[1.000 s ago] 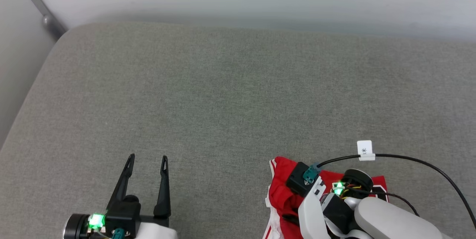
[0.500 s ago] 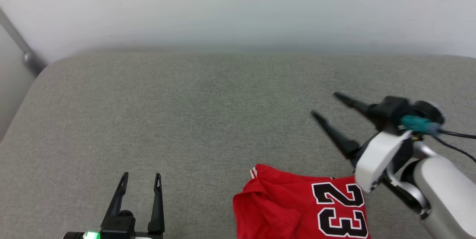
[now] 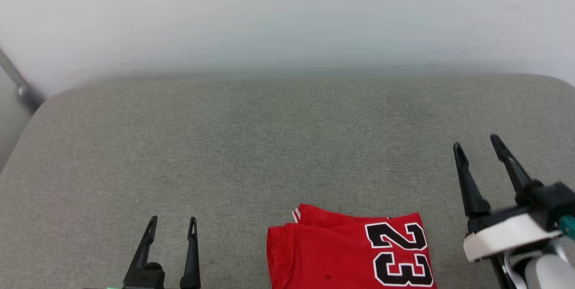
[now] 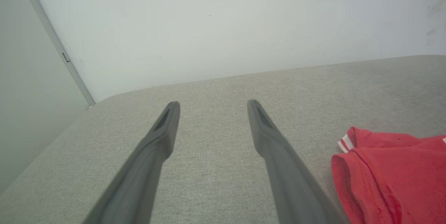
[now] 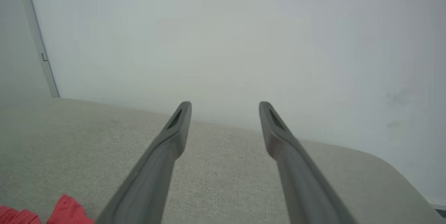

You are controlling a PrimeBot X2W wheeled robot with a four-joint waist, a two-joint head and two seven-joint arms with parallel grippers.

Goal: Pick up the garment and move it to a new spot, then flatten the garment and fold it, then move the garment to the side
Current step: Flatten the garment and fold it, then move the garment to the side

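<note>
The folded garment [image 3: 346, 253] lies on the grey cushion [image 3: 269, 145] between left gripper [image 3: 173, 220] and right gripper [image 3: 475, 143] (both spread wide, holding nothing), white wall [image 3: 287, 19] behind.

I'm looking at a grey fabric cushion [image 3: 251, 145] with rounded far corners, spread wide across my view. A plain white wall [image 3: 287, 19] rises behind its far edge. On the left, a grey strip [image 3: 20, 86] slants down the wall to the cushion's corner, with a duller panel [image 4: 24, 95] beyond it.
</note>
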